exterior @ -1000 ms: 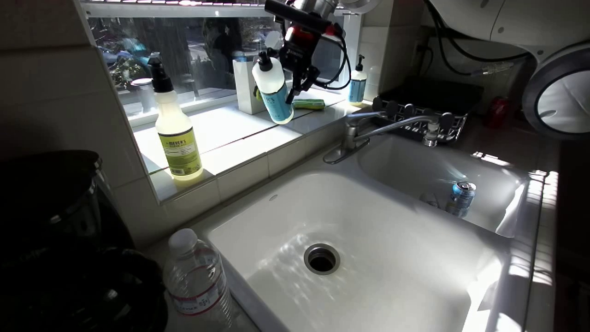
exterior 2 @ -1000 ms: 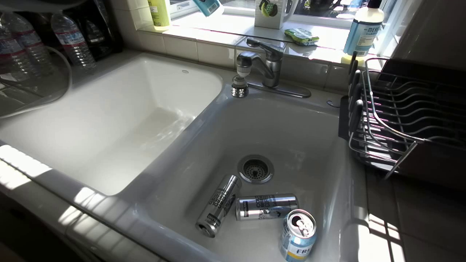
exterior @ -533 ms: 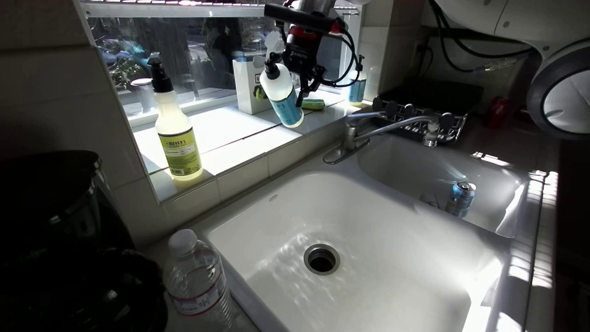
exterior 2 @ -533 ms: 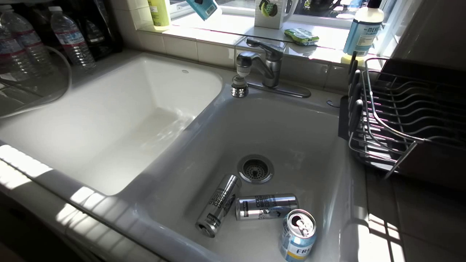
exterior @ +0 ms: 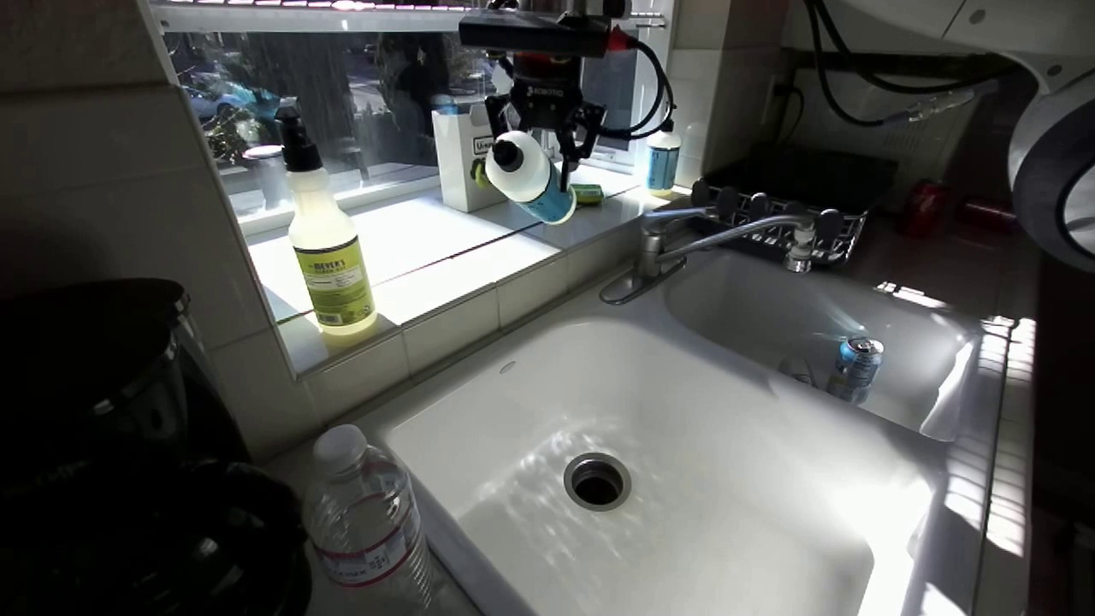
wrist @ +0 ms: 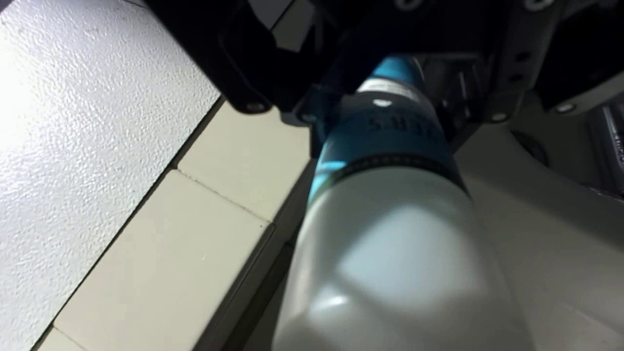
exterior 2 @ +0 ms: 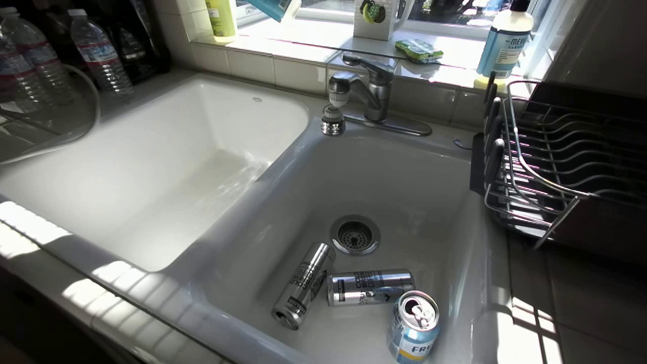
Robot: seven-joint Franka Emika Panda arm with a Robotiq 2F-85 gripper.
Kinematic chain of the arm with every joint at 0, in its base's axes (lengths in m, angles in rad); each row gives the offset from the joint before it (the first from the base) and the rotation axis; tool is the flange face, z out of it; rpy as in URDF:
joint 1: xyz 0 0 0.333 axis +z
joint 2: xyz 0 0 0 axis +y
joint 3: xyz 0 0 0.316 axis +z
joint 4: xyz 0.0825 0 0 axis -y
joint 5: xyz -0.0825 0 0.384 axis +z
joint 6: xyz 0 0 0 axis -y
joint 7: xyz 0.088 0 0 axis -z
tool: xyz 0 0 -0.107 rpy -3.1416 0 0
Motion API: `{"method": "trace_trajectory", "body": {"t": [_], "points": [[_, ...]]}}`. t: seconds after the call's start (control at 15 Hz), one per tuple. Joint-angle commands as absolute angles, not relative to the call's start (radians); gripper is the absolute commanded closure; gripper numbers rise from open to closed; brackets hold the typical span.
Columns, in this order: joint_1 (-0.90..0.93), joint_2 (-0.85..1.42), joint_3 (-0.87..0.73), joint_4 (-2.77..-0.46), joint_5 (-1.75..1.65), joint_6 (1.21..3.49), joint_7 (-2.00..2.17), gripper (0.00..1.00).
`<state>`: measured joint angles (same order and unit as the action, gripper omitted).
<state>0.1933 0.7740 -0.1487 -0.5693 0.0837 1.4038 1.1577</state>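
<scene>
Above the sunlit tiled windowsill (exterior: 411, 231), before one window (exterior: 342, 103), one hand (wrist: 387, 126) grips one tilted, blue-labelled Meyer's bottle (wrist: 399, 253). On the windowsill are one similar blue-labelled bottle (exterior 2: 505, 48), one yellow-labelled spray bottle (exterior: 336, 274), one fruit-printed white carton (exterior 2: 373, 23) and one green packet (exterior 2: 418, 51). One basin of the white double sink (exterior 2: 230, 222) contains two silver cold brew cans (exterior 2: 371, 287) and one blue can (exterior 2: 414, 331). A black appliance (exterior: 103, 359) is hard to make out in shadow; the gripped bottle's black top (exterior: 507, 155) is cut off in the wrist view.

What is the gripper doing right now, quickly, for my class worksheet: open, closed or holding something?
Gripper: closed, holding the tilted blue-labelled bottle.
</scene>
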Motion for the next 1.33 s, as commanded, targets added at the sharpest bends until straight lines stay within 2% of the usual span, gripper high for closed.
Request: {"method": "trace_trajectory", "body": {"t": [0.0,0.4,0.47,0.93,1.0,1.27], "points": [[0.25,0.772,-0.195,-0.566,-0.021,1.434,1.131,0.69],[0.302,0.773,-0.221,-0.576,-0.133,1.494,1.094,0.69],[0.289,0.775,-0.208,-0.568,-0.106,1.466,1.113,0.44],[0.294,0.776,-0.212,-0.568,-0.115,1.475,1.105,0.44],[0.303,0.77,-0.22,-0.571,-0.134,1.453,1.083,0.69],[0.337,0.745,-0.229,-0.578,-0.188,1.442,0.988,0.69]]}}
